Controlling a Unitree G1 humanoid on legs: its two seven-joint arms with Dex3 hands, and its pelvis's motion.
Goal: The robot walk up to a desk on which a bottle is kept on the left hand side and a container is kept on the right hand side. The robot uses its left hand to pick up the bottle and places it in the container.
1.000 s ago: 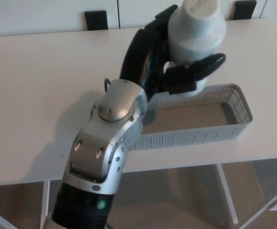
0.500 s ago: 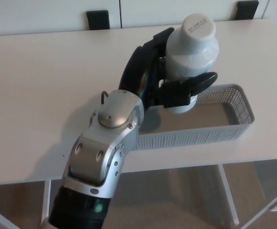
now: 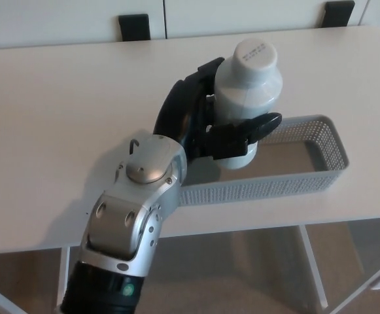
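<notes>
White and upright, the bottle [image 3: 245, 98] sits clamped in the left hand [image 3: 206, 127] fingers [image 3: 252, 127] over the mesh container [image 3: 320, 154] at three o'clock on the desk [image 3: 46, 118], picked up but unreleased, with only the lowering and release to do.

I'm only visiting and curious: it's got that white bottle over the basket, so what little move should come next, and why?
Probably lower a little further, then let go. The left hand grips the white bottle upright over the grey mesh basket, its base apparently just inside the rim.
</notes>
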